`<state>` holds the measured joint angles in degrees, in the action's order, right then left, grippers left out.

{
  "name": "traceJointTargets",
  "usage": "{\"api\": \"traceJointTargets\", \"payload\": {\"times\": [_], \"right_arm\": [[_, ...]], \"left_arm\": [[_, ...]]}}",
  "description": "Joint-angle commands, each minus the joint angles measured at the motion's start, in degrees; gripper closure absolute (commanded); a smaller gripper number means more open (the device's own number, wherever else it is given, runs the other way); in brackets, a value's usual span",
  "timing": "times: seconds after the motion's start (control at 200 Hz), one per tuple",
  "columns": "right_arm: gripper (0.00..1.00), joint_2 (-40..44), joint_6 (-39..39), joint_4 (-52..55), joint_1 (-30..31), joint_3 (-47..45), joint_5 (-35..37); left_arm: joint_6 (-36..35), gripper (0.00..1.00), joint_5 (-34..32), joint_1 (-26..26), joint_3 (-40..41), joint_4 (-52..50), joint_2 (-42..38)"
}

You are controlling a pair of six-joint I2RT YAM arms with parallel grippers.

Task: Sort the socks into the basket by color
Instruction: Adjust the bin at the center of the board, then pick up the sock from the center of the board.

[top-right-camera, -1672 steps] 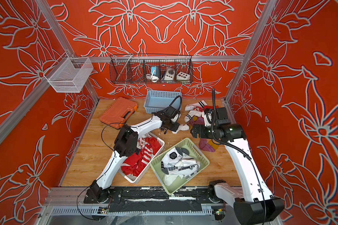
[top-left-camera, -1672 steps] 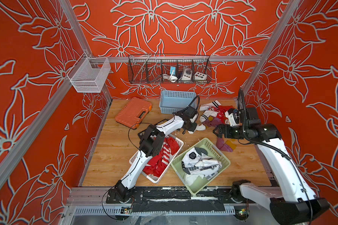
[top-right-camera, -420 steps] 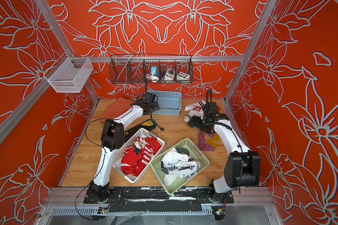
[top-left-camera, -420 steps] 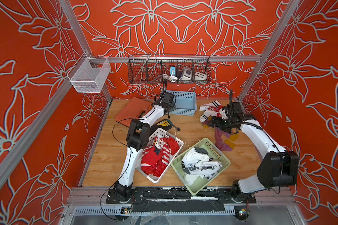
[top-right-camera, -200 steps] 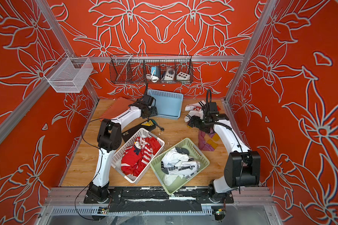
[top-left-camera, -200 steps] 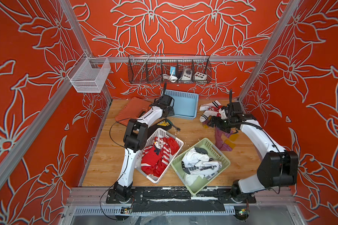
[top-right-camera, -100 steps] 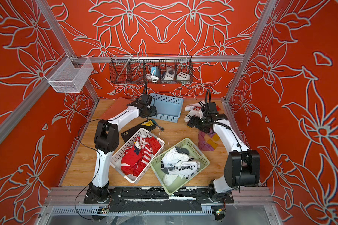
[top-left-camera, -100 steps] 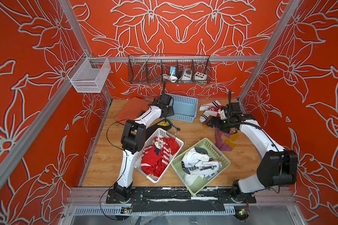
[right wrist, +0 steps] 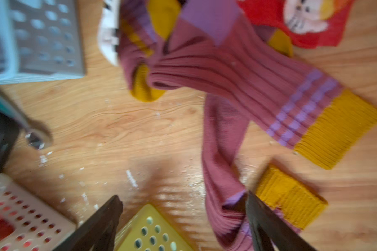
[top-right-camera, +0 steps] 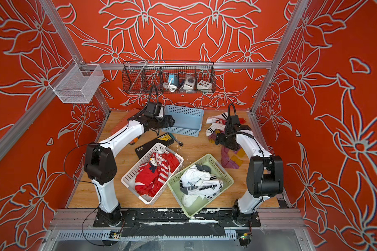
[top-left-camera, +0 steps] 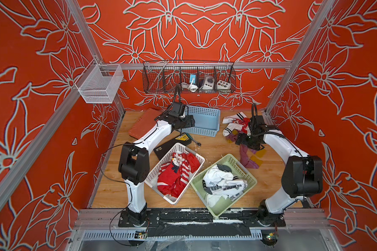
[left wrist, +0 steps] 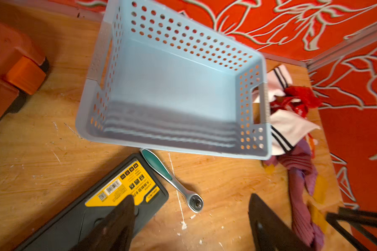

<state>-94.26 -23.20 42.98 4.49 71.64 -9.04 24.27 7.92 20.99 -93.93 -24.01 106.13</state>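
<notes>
An empty blue basket [top-left-camera: 202, 131] [left wrist: 174, 87] lies flat at the back of the table. My left gripper [top-left-camera: 191, 126] [left wrist: 189, 217] hangs open just off its left end, holding nothing. Red socks [top-left-camera: 174, 173] fill the white basket [top-left-camera: 162, 164], and white socks [top-left-camera: 222, 184] fill the green basket [top-left-camera: 242, 167]. A mixed sock pile [top-left-camera: 235, 123] sits at the back right. Purple socks [top-left-camera: 246, 156] [right wrist: 237, 76] with yellow cuffs trail from the pile toward the front. My right gripper [top-left-camera: 241, 141] [right wrist: 183, 217] hovers open over them, one finger beside a purple sock.
A ratchet wrench [left wrist: 174, 180] and a black case with a yellow label [left wrist: 118, 195] lie between the blue and white baskets. An orange toolbox [top-left-camera: 144, 123] sits at the back left. A wire rack [top-left-camera: 188, 77] and a white mesh bin [top-left-camera: 98, 83] hang on the walls.
The blue basket, tipped up in my left gripper a second ago, now lies flat and farther from the back wall. The left gripper has let it go. The right arm barely moved.
</notes>
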Motion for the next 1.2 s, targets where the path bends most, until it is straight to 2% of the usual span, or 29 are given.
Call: {"api": "traceJointTargets", "payload": {"times": [0.0,0.33,0.475,0.555,0.595,0.66,0.706,0.986,1.196], "right_arm": [[0.12,-2.2,-0.8,2.1,-0.1,0.3,5.9],[0.21,-8.0,-3.0,-0.7,0.0,-4.0,5.7],[0.34,-9.3,-2.9,-1.8,0.1,-4.3,4.8],[0.48,-10.1,-3.1,-2.3,0.2,-4.5,4.0],[0.61,-10.3,-3.2,-2.5,0.2,-4.7,3.3],[0.9,-9.8,-3.3,-2.6,0.4,-4.8,2.7],[1.0,-8.9,-3.3,-2.3,0.7,-4.8,2.7],[1.0,2.1,-1.2,0.7,2.1,-3.5,-0.6],[1.0,10.7,-0.1,2.2,3.2,-0.7,-6.7]], "left_arm": [[-1.9,0.2,6.0,-0.2,4.2,1.6,-5.0],[1.2,0.2,12.9,-0.3,17.0,5.7,-17.7],[2.1,0.2,14.3,-0.3,19.8,5.5,-21.1],[2.7,0.2,14.5,-0.3,21.1,5.7,-22.6],[2.8,0.2,14.5,-0.3,21.6,5.8,-23.3],[2.8,0.2,14.5,-0.3,21.8,5.7,-24.1],[2.7,0.2,14.5,-0.3,21.8,5.4,-24.6],[1.3,0.19,16.1,0.0,20.5,5.4,-24.7],[-3.6,0.18,15.1,3.2,17.2,3.9,-22.8]]}}
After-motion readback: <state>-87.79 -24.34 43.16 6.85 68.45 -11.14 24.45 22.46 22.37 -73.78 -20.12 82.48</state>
